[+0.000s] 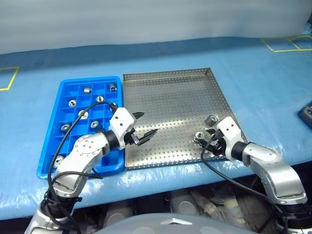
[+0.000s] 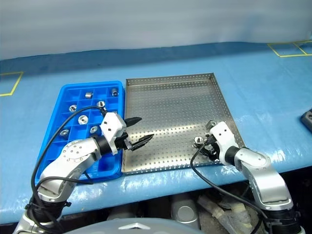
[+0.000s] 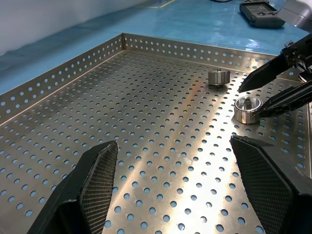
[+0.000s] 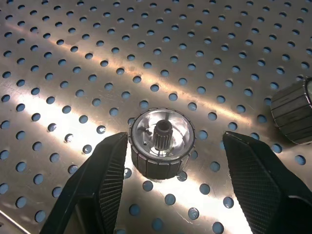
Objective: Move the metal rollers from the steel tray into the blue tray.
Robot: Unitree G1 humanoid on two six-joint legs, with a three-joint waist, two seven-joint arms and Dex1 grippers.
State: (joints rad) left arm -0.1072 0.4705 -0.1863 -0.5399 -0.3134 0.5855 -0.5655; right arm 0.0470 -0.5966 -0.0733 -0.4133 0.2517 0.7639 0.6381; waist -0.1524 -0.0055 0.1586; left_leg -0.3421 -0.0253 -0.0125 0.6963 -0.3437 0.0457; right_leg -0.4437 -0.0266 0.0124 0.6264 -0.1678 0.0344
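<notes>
Right claw [image 4: 170,170] is spread, one black finger [image 4: 105,180] just beside a toothed metal roller [image 4: 162,142] standing on end on the steel tray [image 1: 165,97], the other finger apart from it: set up, I'd say, to pinch it. A second roller [image 1: 211,119] lies just beyond, toward the tray's right rim. Left claw [image 1: 145,127] hovers spread and empty over the tray's near-left part, well apart from both. Left again, the blue tray [image 1: 68,87] on the bench [image 1: 263,78] already holds several rollers in its compartments.
</notes>
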